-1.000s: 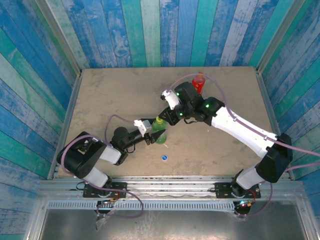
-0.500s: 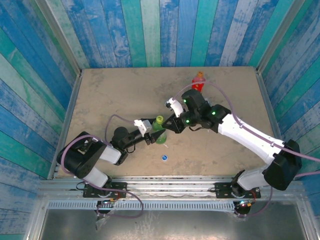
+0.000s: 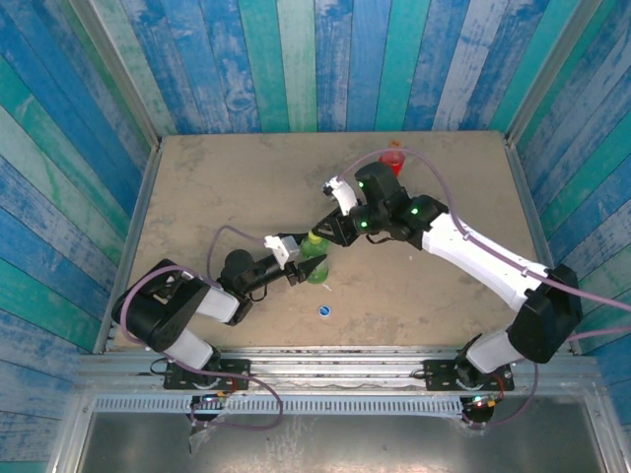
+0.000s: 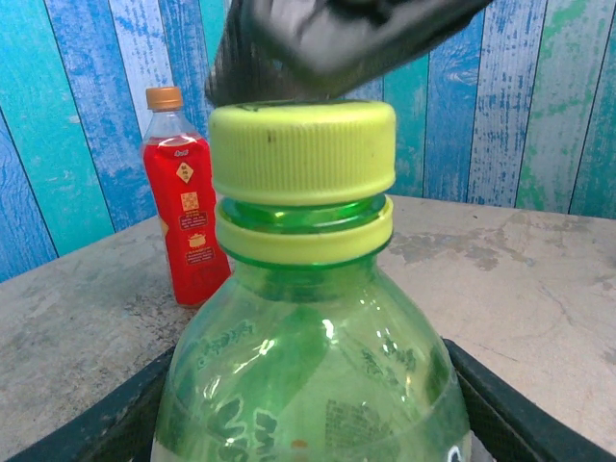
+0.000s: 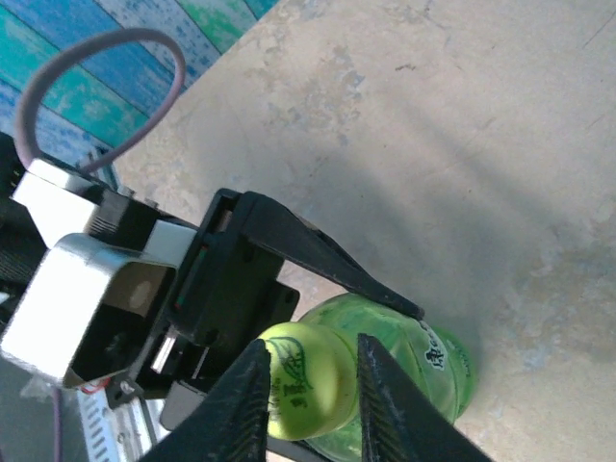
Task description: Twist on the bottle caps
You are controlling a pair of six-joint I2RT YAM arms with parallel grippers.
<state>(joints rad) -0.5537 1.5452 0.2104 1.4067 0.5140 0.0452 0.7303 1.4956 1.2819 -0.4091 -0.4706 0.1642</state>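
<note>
Yellow-green cap (image 4: 302, 154) sits on green bottle (image 4: 308, 385); left tool (image 3: 314, 268) clamps bottle body against twisting; right tool (image 5: 313, 345) straddles cap, can't tell if gripping.

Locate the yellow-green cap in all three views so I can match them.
Top external: the yellow-green cap is mid-table, at the tip of the right hand.
Left wrist: the cap is large at upper centre, sitting on the bottle neck.
Right wrist: the cap is at bottom centre, flanked by that hand's fingers.
Shared landmark: the green bottle directly under the cap.
</note>
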